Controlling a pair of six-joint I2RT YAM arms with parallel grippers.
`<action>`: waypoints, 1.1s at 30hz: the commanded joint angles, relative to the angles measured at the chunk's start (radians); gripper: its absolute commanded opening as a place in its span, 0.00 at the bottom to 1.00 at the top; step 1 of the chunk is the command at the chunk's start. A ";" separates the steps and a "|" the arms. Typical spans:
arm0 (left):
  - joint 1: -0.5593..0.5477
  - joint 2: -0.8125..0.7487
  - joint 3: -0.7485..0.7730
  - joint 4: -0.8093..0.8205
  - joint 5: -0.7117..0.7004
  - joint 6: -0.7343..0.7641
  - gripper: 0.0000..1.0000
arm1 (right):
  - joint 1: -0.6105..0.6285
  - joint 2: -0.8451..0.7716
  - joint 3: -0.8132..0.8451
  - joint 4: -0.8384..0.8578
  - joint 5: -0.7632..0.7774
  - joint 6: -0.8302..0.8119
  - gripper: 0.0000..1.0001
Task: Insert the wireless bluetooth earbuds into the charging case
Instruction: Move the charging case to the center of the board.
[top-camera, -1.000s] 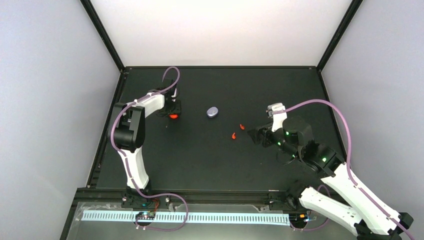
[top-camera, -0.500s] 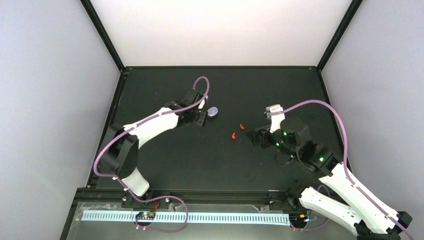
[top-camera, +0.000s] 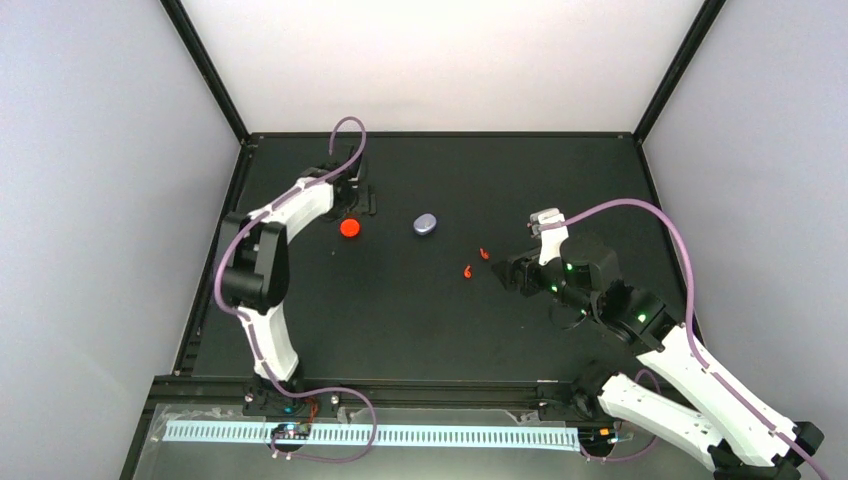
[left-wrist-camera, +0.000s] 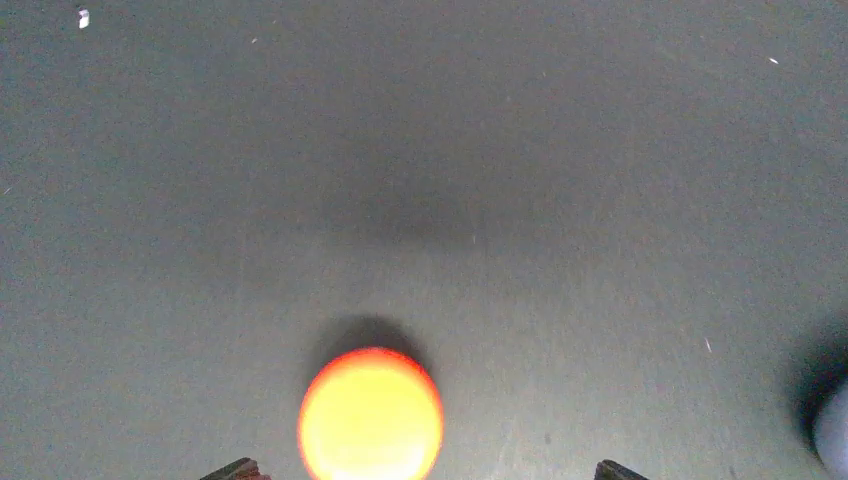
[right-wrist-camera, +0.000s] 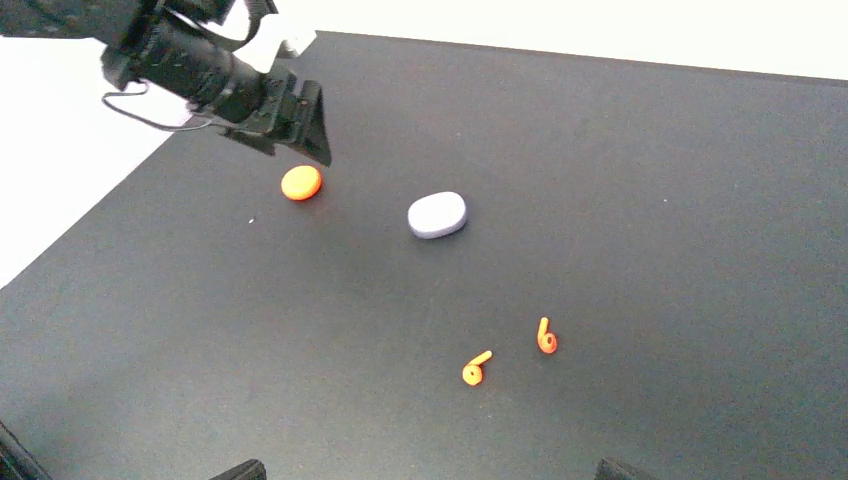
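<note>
Two tiny red-orange earbuds (top-camera: 467, 270) (top-camera: 484, 254) lie apart on the black table, and the right wrist view shows both earbuds (right-wrist-camera: 476, 369) (right-wrist-camera: 546, 337). A round red-orange charging case (top-camera: 349, 227) (left-wrist-camera: 370, 415) lies shut at the left. My left gripper (top-camera: 362, 205) (left-wrist-camera: 428, 472) hovers just behind it, open, its fingertips wide of the case. A lilac-grey case (top-camera: 425, 223) (right-wrist-camera: 437, 214) lies shut at mid-table. My right gripper (top-camera: 505, 272) (right-wrist-camera: 430, 470) is open and empty, just right of the earbuds.
The table (top-camera: 420, 320) is walled by white panels on three sides, with a black frame rail along the left edge (top-camera: 215, 260). The left arm's purple cable (top-camera: 345, 140) loops above its wrist.
The left arm swung right to the lilac-grey case, then back to the far left. Its jaws have opened, and the red-orange case now lies free on the table. The right arm barely moved.
</note>
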 joint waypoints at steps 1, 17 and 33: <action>0.003 0.137 0.139 -0.115 -0.033 -0.008 0.86 | -0.003 0.001 0.015 0.008 0.005 -0.009 0.85; 0.043 0.261 0.184 -0.122 -0.009 -0.004 0.69 | -0.003 0.019 0.023 0.008 0.017 -0.023 0.86; 0.043 0.237 0.139 -0.096 0.036 -0.009 0.38 | -0.003 0.011 0.016 0.004 0.033 -0.025 0.86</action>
